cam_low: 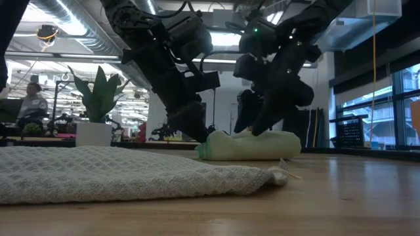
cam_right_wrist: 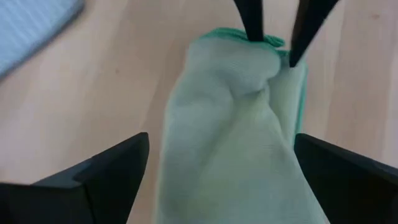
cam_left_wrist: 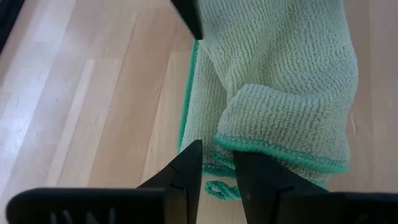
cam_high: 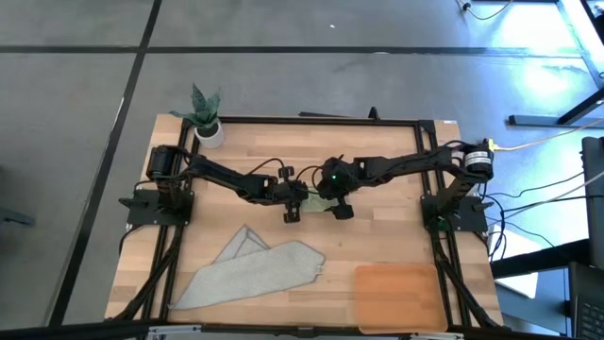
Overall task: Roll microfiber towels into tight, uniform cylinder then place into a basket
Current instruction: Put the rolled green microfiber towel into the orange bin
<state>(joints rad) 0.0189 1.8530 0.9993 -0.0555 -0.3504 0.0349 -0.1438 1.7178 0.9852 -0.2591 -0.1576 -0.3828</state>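
Green towel (cam_low: 252, 145) lies bundled into a rough roll at mid-tabletop (cam_high: 377, 250), between the two grippers. Left gripper (cam_left_wrist: 217, 163) is at one end of the roll, its fingers (cam_left_wrist: 186, 171) set narrowly apart around the towel's bound green edge; they are not closed on that edge. Right gripper (cam_right_wrist: 221, 165) is at the opposite end, fingers (cam_right_wrist: 112, 171) spread wide on either side of the roll and not gripping it; the cloth lies loose between them. In the high view both grippers meet over the towel, which is largely hidden beneath them.

Grey towel (cam_high: 247, 272) lies flat and unrolled on the near left part of the tabletop, one corner folded over. Basket (cam_high: 396, 295) sits at the near right corner, apart from both towels. Potted plant (cam_high: 206, 115) stands at the far left corner.
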